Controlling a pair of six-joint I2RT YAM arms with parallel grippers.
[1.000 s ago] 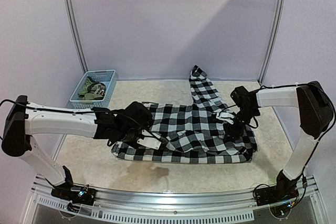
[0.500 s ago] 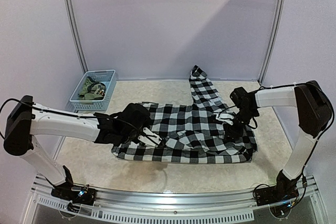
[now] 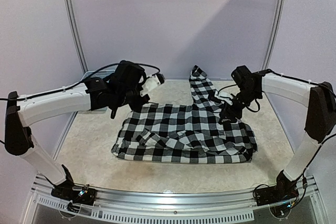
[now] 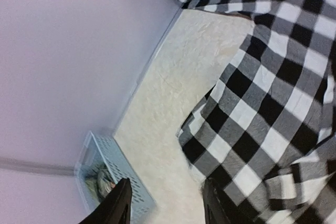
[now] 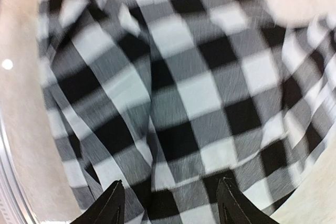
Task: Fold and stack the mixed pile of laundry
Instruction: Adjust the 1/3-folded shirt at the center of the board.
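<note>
The black-and-white checked shirt (image 3: 184,132) lies spread on the table, one sleeve (image 3: 201,85) reaching toward the back wall. My left gripper (image 3: 156,81) hangs raised above the table behind the shirt's left part, open and empty; the left wrist view shows its fingers (image 4: 118,205) apart over bare table beside the shirt's edge (image 4: 262,108). My right gripper (image 3: 227,115) hovers open just over the shirt's right side, its fingers (image 5: 108,206) spread above checked cloth (image 5: 184,103). The olive-green shirt (image 4: 101,182) lies in the basket.
A light blue lattice basket (image 4: 118,169) stands at the back left corner against the wall; in the top view my left arm (image 3: 58,103) covers most of it. Metal posts (image 3: 73,24) frame the back wall. The table's near rail (image 3: 173,200) runs along the front.
My left gripper has opened, let go of the end of the sleeve folded in over the shirt and risen up and back toward the basket. The right gripper has lifted a little off the shirt.
</note>
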